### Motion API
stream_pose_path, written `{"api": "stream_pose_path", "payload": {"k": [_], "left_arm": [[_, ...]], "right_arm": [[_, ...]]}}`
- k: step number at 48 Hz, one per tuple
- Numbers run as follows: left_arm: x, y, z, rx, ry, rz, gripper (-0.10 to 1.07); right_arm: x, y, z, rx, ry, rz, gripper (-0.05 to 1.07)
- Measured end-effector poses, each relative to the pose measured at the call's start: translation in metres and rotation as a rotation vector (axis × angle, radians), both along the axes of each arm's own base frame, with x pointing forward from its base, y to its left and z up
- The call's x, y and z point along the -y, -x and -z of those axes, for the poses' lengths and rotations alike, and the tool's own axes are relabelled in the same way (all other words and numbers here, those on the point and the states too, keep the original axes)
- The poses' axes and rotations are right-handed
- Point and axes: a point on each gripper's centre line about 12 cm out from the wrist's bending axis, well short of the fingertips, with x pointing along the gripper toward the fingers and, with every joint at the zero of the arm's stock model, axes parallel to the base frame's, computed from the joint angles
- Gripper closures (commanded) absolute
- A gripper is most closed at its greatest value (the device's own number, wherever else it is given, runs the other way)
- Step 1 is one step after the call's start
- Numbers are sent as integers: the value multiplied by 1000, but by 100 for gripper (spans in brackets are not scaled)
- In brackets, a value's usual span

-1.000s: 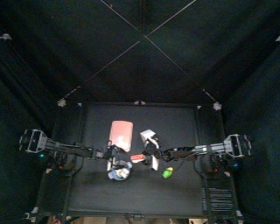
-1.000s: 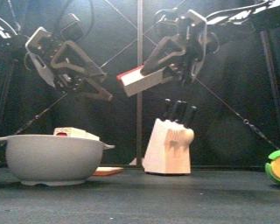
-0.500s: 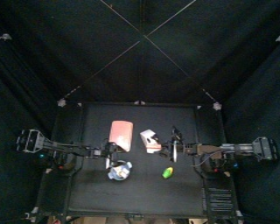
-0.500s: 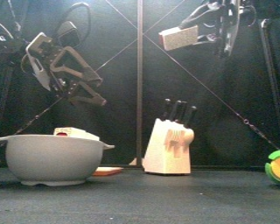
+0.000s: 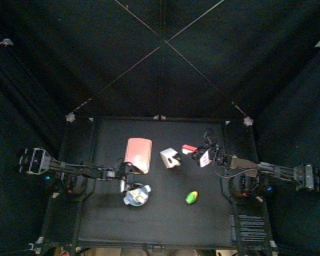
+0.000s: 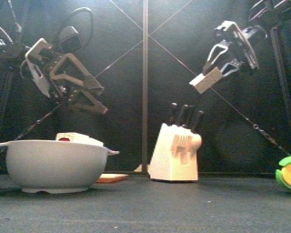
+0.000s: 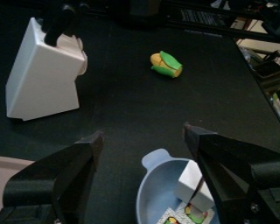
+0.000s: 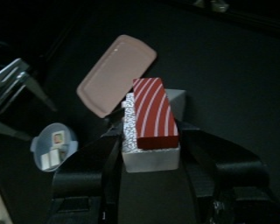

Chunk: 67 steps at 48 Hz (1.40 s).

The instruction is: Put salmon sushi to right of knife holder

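Note:
The salmon sushi [image 8: 150, 112], red-striped on a white block, sits between the jaws of my right gripper [image 6: 213, 75], which is shut on it. In the front view the salmon sushi [image 6: 203, 82] hangs high above the table, up and to the right of the white knife holder [image 6: 175, 151] with its black handles. From above, the right gripper [image 5: 199, 154] is just right of the knife holder [image 5: 170, 157]. My left gripper [image 7: 149, 166] is open and empty over the grey bowl [image 7: 164, 175].
A pink board [image 5: 139, 152] lies left of the knife holder. The grey bowl [image 6: 57, 164] at front left holds several small blocks. A green and yellow object [image 5: 192, 197] lies at front right, also seen as the green object [image 6: 289, 171] at the table's right edge.
The right gripper carried the sushi from left of the knife holder up and rightward, to high on its right side. The left arm barely moved.

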Motion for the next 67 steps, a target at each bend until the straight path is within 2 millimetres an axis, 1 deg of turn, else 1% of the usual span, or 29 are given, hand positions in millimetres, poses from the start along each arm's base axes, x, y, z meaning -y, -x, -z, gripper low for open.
{"api": "stream_pose_path", "payload": {"k": [7,11,15,20,23,28,34,37,49,62,63,64,67], "left_arm": [[-1,1,2,-6,5,-7,-6],[-1,2,2,-8,7,-10,-6],[-2,2,2,-6,11,-15,-6],[-3,2,3,-9,12,-19,-6],[-3,3,3,-10,12,-21,-6],[-4,3,3,-10,12,-22,-6],[-4,3,3,-10,12,-22,-6],[-4,2,3,-9,12,-24,-6],[-5,3,4,-12,12,-25,-6],[-7,3,4,-13,12,-32,-6],[-7,3,4,-12,11,-31,-6],[-7,3,4,-12,11,-31,-6],[-7,3,4,-13,11,-33,-6]], "right_arm": [[13,17,4,-63,-26,114,53],[20,25,13,-102,-43,202,53],[25,33,21,-120,-17,272,53],[24,38,26,-71,28,332,53],[20,39,33,-47,53,341,53],[12,38,49,-22,55,363,53],[1,38,82,-62,41,411,53],[-5,37,94,-84,37,430,53],[-25,28,125,-154,44,520,53],[-28,18,163,-238,51,602,52],[-27,18,163,-237,51,605,52],[-28,17,168,-247,53,614,52],[-28,16,174,-252,51,635,52]]}}
